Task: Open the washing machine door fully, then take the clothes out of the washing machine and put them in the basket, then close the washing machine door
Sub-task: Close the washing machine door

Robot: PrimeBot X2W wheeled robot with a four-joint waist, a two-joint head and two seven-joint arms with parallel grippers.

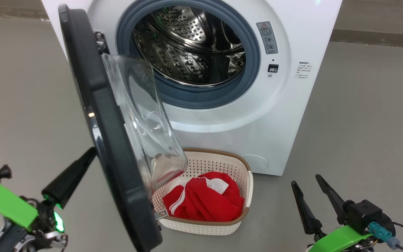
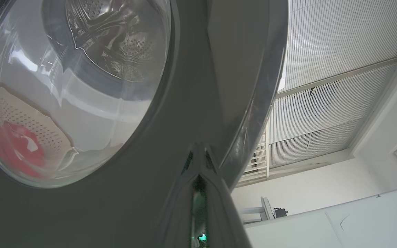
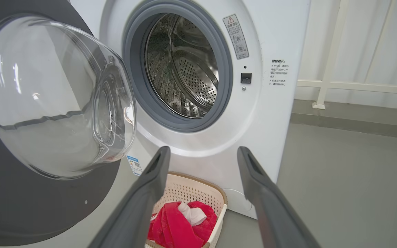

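Washing machine [image 1: 222, 115] stands on the grey floor [image 1: 362, 122], taken as reference. The washing machine door [image 1: 107, 133] is swung out from its metal hinge [image 1: 100, 40] on the machine's left side. It stands roughly square to the machine's front, edge-on to my head camera, with the clear glass bowl window [image 1: 142, 122] bulging back toward the opening. Behind the grey rubber ring [image 1: 254, 59] the perforated steel drum [image 1: 187, 45] is in plain sight. To the right of the opening are a warning sticker [image 1: 267, 36] and, below it, the dark latch socket [image 1: 273, 68]. The basket [image 1: 205, 225] sits on the floor just in front of the machine's lower front, partly under the open door. The clothes [image 1: 205, 201], red with white stripes and a white patch, lie bunched inside the basket. My left jaws are pressed fully together with nothing between them. Their fingers [image 1: 70, 176] reach in from the side of the door facing away from the machine, the tip against the glossy black rim; the left wrist view has the tip meeting its own reflection there. My right jaws are spread wide and hold nothing. Their fingers [image 1: 303, 206] hang above the floor, out in front of the machine's right front corner, well apart from basket and door, pointing toward the machine's front.
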